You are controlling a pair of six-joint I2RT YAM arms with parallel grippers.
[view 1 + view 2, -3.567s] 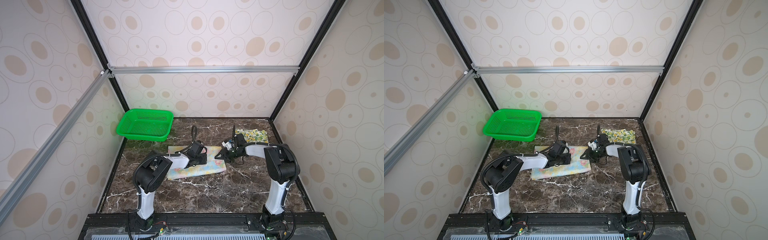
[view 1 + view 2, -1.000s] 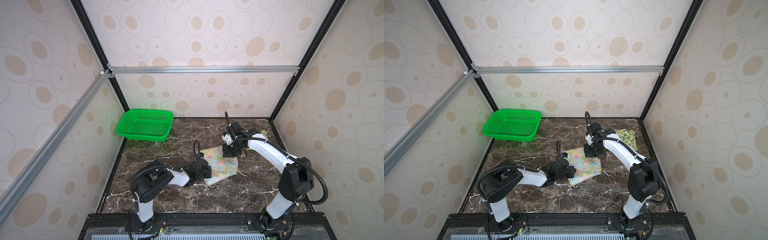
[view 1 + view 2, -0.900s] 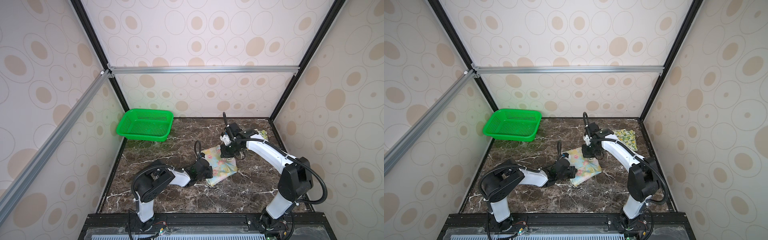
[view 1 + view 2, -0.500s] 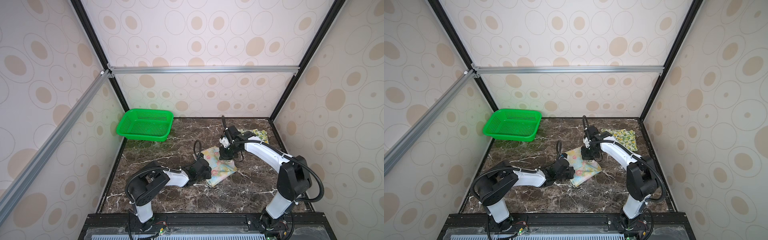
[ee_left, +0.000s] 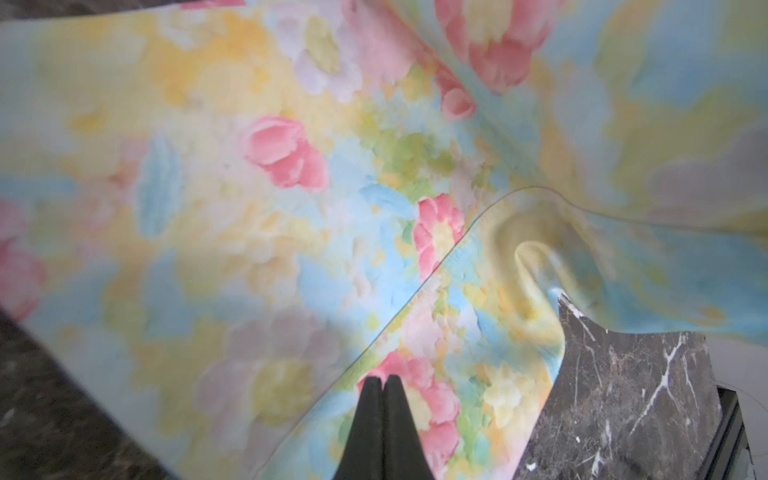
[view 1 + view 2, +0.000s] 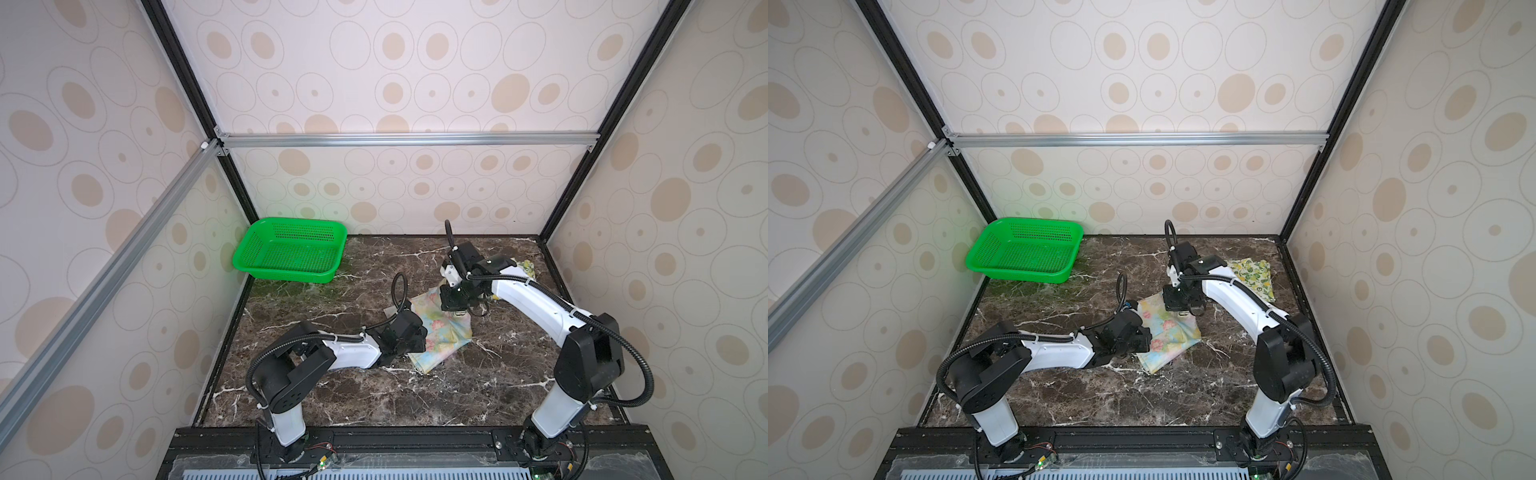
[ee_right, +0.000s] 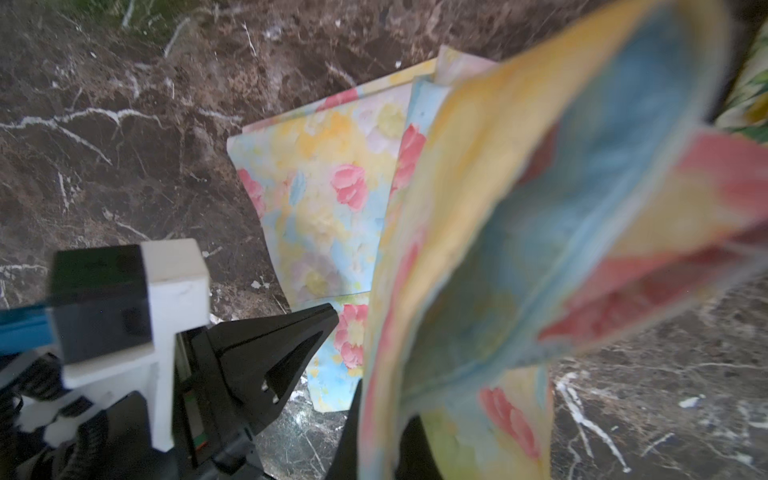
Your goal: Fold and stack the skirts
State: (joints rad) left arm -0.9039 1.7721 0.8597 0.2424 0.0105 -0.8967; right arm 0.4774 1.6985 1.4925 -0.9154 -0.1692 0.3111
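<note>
The pastel skirt with pink flowers lies partly folded at mid table. My right gripper is shut on its far edge, and a flap hangs up from the fingers. At the skirt's left side my left gripper is shut, tips together on the cloth with nothing between them. The lemon skirt lies folded at the back right, partly behind the right arm.
A green perforated basket stands at the back left corner. Dark marble table is walled on three sides. Both arm bases sit along the front edge.
The skirt, spread wide earlier, is now folded narrower and sits further right. Over the last second my right gripper dipped and rose again with the edge; the left gripper hardly moved.
</note>
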